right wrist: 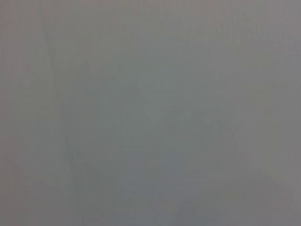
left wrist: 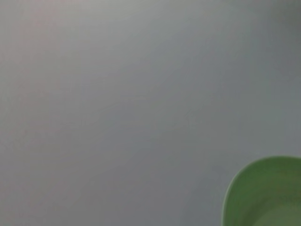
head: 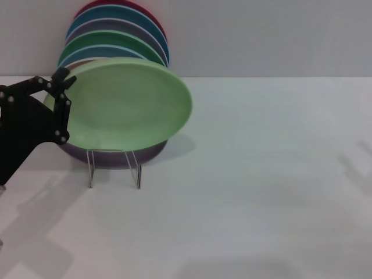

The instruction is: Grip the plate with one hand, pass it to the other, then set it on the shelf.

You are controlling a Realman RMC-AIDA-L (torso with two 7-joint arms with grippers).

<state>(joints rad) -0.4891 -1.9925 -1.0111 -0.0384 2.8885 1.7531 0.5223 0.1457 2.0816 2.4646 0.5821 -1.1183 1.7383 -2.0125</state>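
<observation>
I see my left hand (head: 60,107), black and jointed, pinching the left rim of the smooth round mint plate (head: 131,104), tilted above the wire rack (head: 114,167) on the white tabletop (head: 250,192).

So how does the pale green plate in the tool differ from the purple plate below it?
The pale green plate is held at its rim by the left tool, tilted with its hollow face showing; the purple plate sits in the wire rack, mostly hidden behind it. The pale green plate looks light mint, the purple plate dull lavender. Both are round and plain.
</observation>
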